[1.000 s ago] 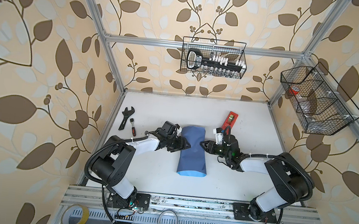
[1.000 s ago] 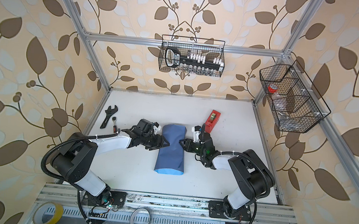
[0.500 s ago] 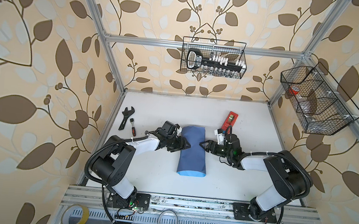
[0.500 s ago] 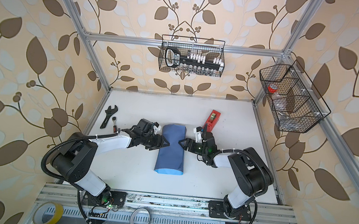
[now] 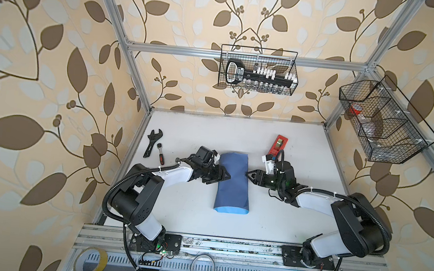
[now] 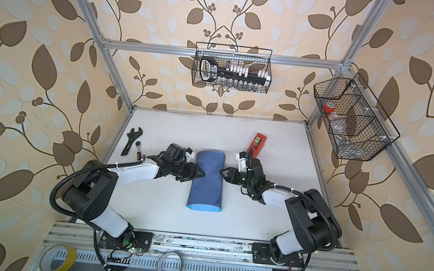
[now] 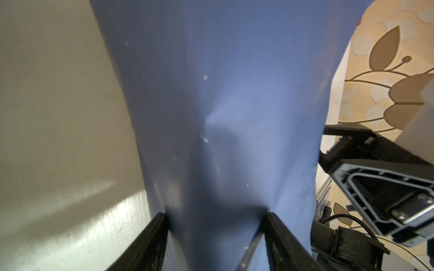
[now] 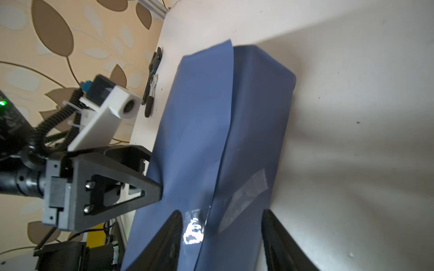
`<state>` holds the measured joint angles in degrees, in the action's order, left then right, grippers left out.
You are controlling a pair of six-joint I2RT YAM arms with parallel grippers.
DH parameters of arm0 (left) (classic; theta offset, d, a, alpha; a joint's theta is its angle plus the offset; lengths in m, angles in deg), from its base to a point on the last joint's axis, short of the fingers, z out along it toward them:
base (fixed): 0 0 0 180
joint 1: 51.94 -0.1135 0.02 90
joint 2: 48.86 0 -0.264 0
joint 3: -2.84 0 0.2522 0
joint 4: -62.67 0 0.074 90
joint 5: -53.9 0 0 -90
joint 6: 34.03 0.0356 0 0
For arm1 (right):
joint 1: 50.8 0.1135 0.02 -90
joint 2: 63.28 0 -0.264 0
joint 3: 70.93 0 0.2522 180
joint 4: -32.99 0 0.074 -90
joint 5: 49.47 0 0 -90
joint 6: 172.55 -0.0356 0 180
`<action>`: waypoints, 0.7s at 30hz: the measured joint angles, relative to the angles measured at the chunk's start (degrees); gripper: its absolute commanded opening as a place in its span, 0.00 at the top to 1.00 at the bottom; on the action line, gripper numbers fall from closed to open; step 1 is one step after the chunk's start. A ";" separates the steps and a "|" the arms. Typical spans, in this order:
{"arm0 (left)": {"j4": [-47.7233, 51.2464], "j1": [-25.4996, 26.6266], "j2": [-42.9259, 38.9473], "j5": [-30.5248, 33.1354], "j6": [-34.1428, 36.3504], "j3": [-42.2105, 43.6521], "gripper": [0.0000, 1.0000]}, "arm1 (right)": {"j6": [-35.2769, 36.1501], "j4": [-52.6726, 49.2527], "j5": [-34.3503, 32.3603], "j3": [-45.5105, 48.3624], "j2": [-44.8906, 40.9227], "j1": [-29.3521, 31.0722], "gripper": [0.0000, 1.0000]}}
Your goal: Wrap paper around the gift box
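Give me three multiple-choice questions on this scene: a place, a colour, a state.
1. Where is the red tape dispenser? A. In a wire basket. B. On the white table, beside the paper. C. On top of the paper.
2. Colour at the paper's end nearest the arm bases? A. Light blue. B. Red. C. Yellow.
3. How is the paper? A. Lying flat. B. Crumpled into a ball. C. Folded over, seam taped.
B: it lies on the table. A: a light-blue strip edges that end. C: the right wrist view shows clear tape across the overlap.
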<state>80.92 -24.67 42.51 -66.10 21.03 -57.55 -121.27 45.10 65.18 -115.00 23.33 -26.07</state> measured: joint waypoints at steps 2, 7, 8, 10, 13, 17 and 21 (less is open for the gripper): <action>0.04 0.00 0.02 0.00 0.00 0.00 0.35 | 0.26 -0.20 0.00 -0.07 0.90 0.48 0.50; 0.04 0.00 0.02 0.00 0.00 -0.02 0.35 | 0.46 0.33 0.39 -1.31 2.73 0.68 0.52; 0.11 0.00 0.04 0.00 0.00 -0.09 0.35 | 0.44 0.68 0.63 -1.57 3.26 0.68 0.53; 0.22 0.00 0.04 0.00 0.00 -0.11 0.35 | 0.44 1.38 0.96 -2.16 4.26 0.79 0.53; 0.24 0.00 0.04 0.00 0.00 -0.13 0.35 | 0.15 3.15 1.79 -2.43 5.62 0.87 0.53; 0.39 0.02 0.04 0.00 0.00 -0.22 0.35 | -0.98 5.40 2.89 -2.43 7.15 1.20 0.45; 0.66 0.02 0.09 0.02 0.00 -0.39 0.35 | -2.73 7.19 4.35 -2.36 8.85 1.05 0.33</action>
<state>81.58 -24.65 42.60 -66.08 21.03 -57.95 -124.01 52.29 69.53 -117.36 32.18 -25.02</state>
